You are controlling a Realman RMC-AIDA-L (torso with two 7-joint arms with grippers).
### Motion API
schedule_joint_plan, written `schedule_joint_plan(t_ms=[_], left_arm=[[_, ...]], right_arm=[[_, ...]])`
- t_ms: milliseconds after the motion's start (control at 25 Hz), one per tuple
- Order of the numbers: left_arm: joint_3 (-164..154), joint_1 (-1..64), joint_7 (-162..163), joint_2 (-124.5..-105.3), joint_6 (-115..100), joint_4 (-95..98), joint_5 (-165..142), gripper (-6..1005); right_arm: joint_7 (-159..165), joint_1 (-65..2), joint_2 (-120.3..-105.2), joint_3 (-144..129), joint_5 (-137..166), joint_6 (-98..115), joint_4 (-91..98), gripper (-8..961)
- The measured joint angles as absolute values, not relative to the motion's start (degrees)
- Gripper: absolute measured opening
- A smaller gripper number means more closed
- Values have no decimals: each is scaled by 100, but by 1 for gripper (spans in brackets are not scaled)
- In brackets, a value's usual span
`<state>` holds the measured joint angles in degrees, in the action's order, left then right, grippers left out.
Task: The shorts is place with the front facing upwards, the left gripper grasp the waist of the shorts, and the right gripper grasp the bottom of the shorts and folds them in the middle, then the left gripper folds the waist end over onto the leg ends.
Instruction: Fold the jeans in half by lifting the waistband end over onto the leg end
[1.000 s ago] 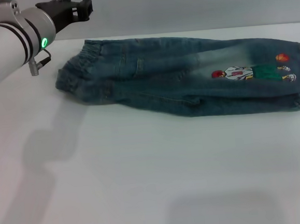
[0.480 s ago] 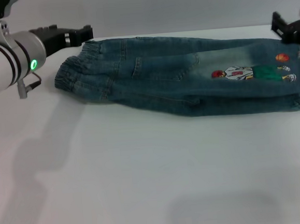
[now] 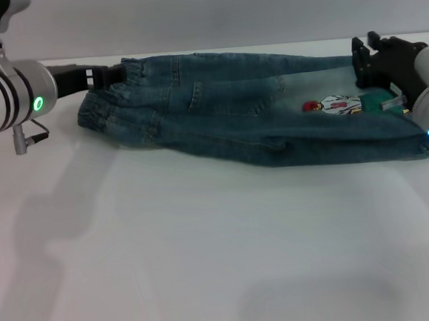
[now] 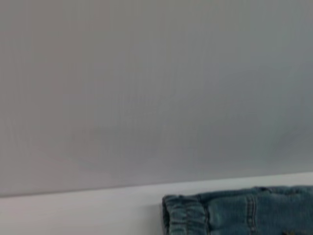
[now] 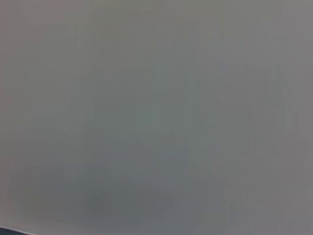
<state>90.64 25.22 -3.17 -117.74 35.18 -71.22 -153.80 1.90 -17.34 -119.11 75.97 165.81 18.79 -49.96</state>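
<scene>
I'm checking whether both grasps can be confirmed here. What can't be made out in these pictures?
- Head view: the leg hems of the blue-green denim shorts are hidden behind the black right claw and its white arm.
- Head view: whether the black left claw, at the ruffled elastic waistband, is closed on it.
- Left wrist view: only a waistband corner; the rest is cut off by the picture's edge.
- Right wrist view: plain grey; only a sliver of the shorts at the bottom left corner, no claw.

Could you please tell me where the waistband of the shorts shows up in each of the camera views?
Head view: waistband at upper left, by the left gripper.
Left wrist view: waistband at the bottom edge.
Right wrist view: not in it.
Shared landmark: the white table.
</scene>
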Motion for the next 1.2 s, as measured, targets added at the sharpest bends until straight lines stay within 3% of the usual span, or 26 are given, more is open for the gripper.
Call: schedule_joint_plan(t_ms=[80, 280, 1200], left_arm=[[9085, 2529, -317, -11775, 3625, -7124, -15366, 850], [9215, 2563, -317, -11782, 3784, -7048, -15319, 850], [9397, 2992, -325, -11786, 3758, -6193, -15242, 853]], right_arm=[[194, -1732, -11917, 7497, 16582, 1958, -4963, 249], [197, -1724, -11920, 7243, 16582, 1986, -4946, 25], [202, -1666, -11909, 6926, 16605, 1933, -4924, 0]])
